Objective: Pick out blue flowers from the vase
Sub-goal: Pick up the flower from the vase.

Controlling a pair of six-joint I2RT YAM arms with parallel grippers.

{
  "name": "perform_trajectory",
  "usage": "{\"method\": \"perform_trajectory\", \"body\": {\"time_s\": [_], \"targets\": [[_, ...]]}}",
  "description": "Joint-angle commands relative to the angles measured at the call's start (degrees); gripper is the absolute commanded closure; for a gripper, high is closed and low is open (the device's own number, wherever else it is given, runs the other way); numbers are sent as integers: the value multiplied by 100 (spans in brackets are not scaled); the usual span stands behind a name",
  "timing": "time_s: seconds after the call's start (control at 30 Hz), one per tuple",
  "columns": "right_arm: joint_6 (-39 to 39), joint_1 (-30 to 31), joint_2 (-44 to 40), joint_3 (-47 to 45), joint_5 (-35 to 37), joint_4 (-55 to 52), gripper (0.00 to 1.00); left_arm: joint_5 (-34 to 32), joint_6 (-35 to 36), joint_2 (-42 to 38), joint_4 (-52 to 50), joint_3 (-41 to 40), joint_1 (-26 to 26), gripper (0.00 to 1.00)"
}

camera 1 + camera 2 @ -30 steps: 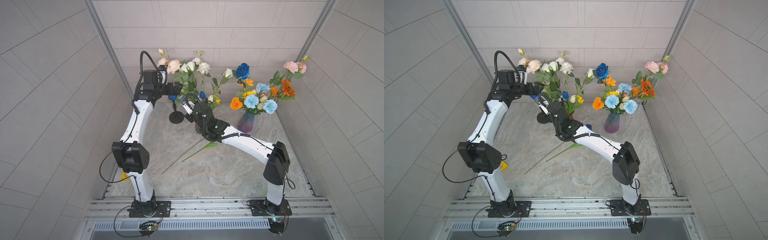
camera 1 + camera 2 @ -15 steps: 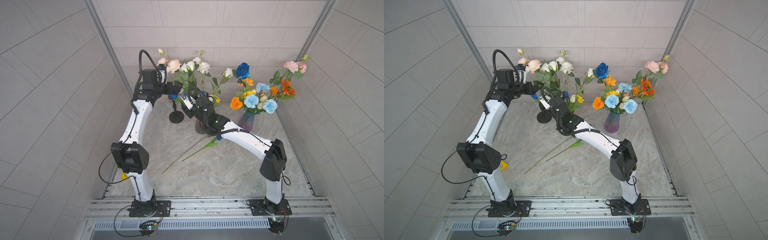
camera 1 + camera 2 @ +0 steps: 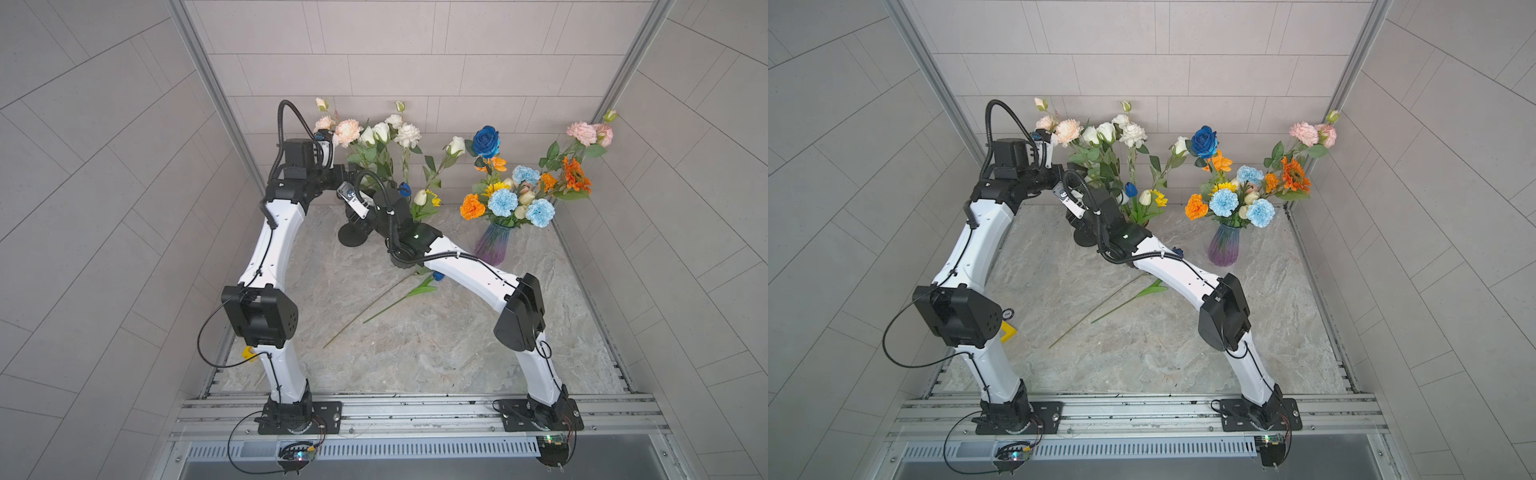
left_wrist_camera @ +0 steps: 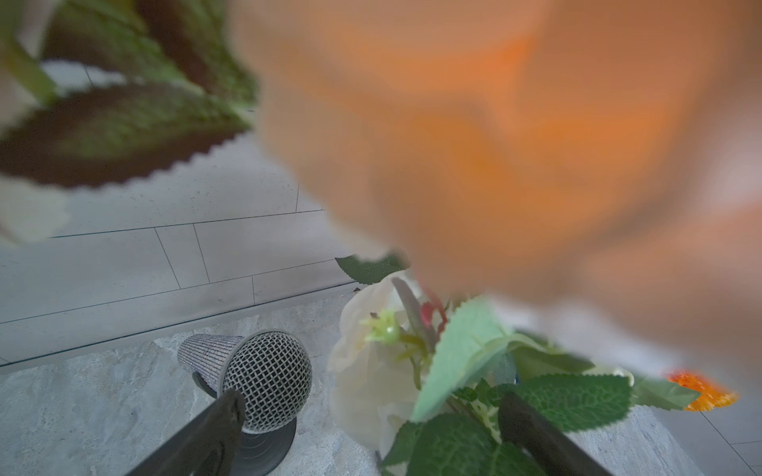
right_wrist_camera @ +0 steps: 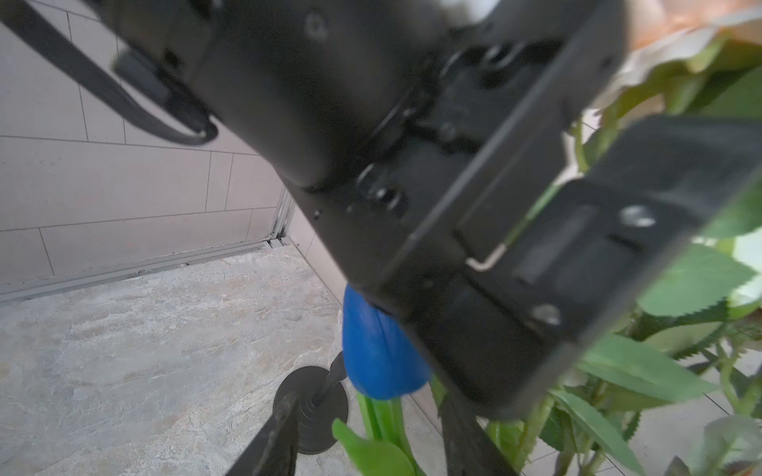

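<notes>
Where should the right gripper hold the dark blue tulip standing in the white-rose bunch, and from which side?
Probably take the blue tulip by its green stem just under the bloom, not the soft head. The stem stands roughly upright, so come level from the open table side, right gripper fingers either side; leaves crowd the far side.

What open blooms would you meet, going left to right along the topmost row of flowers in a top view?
Small pink bloom → peach carnation → cluster of white blooms → lone white rose → deep blue rose → pair of pink carnations.
</notes>
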Motion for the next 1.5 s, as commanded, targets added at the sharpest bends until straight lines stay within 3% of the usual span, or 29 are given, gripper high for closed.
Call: {"method": "perform_trajectory", "body": {"time_s": [0.0, 0.07, 0.23, 0.33, 0.5, 0.63, 1.0, 1.13, 1.47], "targets": [[-191, 35, 297, 408, 102, -187, 45, 91, -20, 8, -4, 190, 19, 0], [-251, 35, 448, 586, 172, -158, 47, 90, -21, 18, -17, 200, 15, 0], [-301, 26, 769, 996, 343, -115, 71, 110, -24, 20, -12, 200, 15, 0], [-355, 26, 890, 1171, 406, -195, 74, 120, -22, 9, -17, 208, 22, 0], [-352, 24, 831, 1177, 534, -196, 99, 98, -11, -13, -28, 182, 15, 0], [-326, 17, 565, 967, 523, -268, 100, 27, -15, 69, -106, 241, 16, 0], [-203, -46, -871, -887, 586, 661, 100, 83, -110, 98, -100, 358, 21, 0], [315, -235, -1260, -1159, 391, 873, 100, 103, -112, 63, -108, 319, 5, 0], [766, -247, -1968, -1299, 319, 1230, 100, 92, 24, -21, -206, 261, -205, 0]]}}
